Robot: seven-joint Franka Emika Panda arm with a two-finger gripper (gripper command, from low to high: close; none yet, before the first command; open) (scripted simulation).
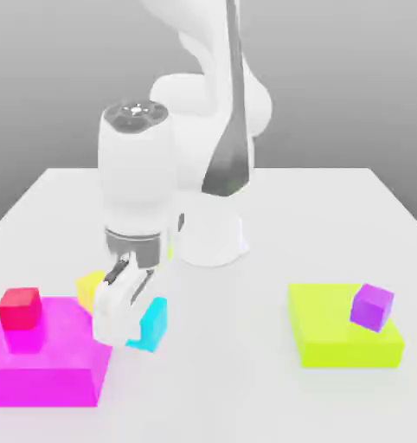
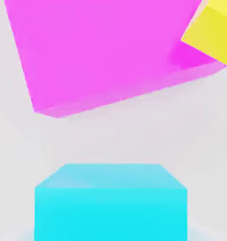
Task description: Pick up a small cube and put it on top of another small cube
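Gripper (image 1: 130,316) closed on the small cyan cube (image 1: 150,324), beside the magenta block (image 1: 43,368). Cube judged light, rigid, smooth; flat opposite faces suit gripping.

The arm (image 1: 214,104) was glossy white, built of fat rounded segments, with a dark grey strip running down one link. A grey, ring-marked cap topped the wrist cylinder — below it sat a darker collar and the white, blocky pincer (image 1: 117,322).
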